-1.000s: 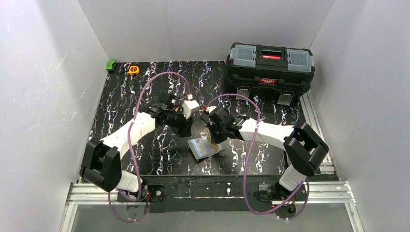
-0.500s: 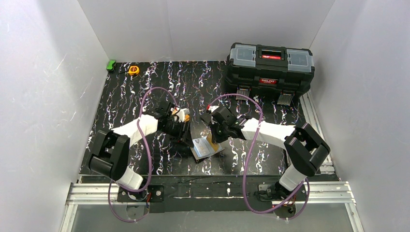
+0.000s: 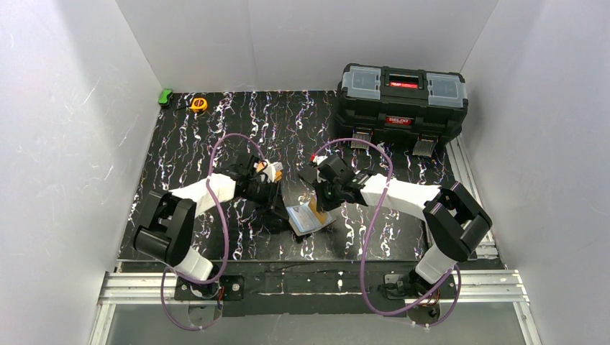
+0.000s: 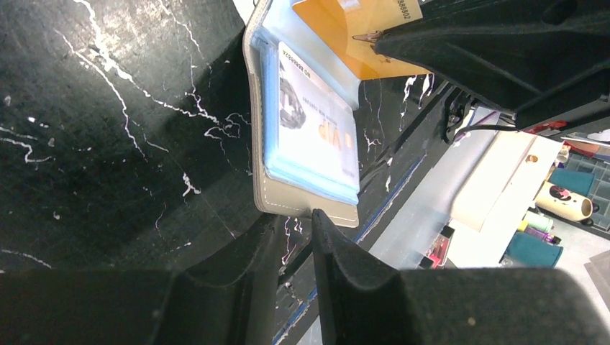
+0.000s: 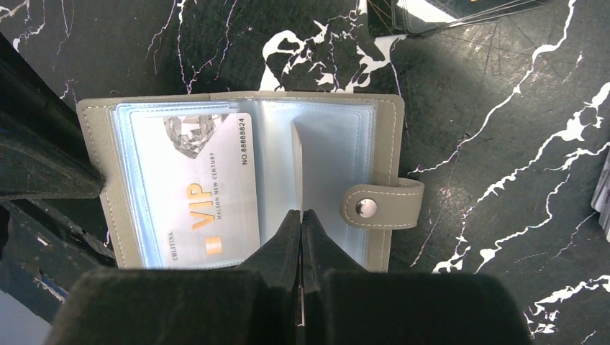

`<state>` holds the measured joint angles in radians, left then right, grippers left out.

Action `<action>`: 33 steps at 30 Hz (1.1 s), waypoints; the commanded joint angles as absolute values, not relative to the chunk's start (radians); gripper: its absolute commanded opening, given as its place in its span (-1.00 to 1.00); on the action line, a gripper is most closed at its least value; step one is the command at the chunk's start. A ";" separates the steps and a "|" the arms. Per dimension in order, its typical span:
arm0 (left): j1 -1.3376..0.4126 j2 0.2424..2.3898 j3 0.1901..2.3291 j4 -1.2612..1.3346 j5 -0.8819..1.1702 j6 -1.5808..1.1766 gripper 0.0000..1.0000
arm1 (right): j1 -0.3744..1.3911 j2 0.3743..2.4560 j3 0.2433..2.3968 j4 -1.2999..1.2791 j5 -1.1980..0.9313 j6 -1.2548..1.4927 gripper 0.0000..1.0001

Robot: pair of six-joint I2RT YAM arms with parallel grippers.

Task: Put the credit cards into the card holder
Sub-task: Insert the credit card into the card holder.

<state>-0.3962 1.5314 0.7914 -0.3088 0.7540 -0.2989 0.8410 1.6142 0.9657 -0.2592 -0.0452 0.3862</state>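
The taupe card holder (image 3: pixel 306 219) lies open on the black marbled table, snap tab (image 5: pixel 381 207) to its right. A pale VIP credit card (image 5: pixel 194 187) sits in its left clear pocket, also seen in the left wrist view (image 4: pixel 316 129). My right gripper (image 5: pixel 301 212) is shut on an orange card (image 4: pixel 345 36), held edge-on (image 5: pixel 296 158) over the holder's middle pockets. My left gripper (image 4: pixel 293 215) is low at the holder's outer grey edge (image 4: pixel 302 205). Its jaws stand narrowly apart with bare table between them, and one fingertip (image 4: pixel 320 215) touches that edge.
More loose cards (image 5: pixel 460 14) lie on the table just beyond the holder, and another pale stack edge (image 5: pixel 603 194) shows at the right. A black toolbox (image 3: pixel 401 97) stands at the back right. A yellow tape measure (image 3: pixel 199 104) and a green object (image 3: pixel 165 96) sit at the back left.
My left gripper has come down and forward to the holder's left edge, and its jaws have narrowed. The right gripper has stayed shut on its card over the holder.
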 commanded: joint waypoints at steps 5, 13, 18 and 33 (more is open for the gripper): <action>-0.399 1.570 0.795 -0.237 0.798 -0.311 -0.55 | 0.830 1.614 0.955 -0.282 -0.062 0.383 -0.97; -0.400 1.581 0.786 -0.213 0.790 -0.356 -0.36 | 0.830 1.619 0.949 -0.273 -0.080 0.390 -0.97; -0.399 1.595 0.775 -0.181 0.803 -0.397 -0.22 | 0.830 1.624 0.941 -0.262 -0.094 0.399 -0.97; -0.398 1.583 0.726 -0.169 0.846 -0.470 -0.07 | 0.829 1.640 0.924 -0.255 -0.110 0.405 -0.97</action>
<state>-0.3965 1.6001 0.7433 -0.1909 0.7872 -0.4637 0.8280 1.6150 0.9504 -0.2356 -0.0933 0.3977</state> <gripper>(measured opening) 0.494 0.024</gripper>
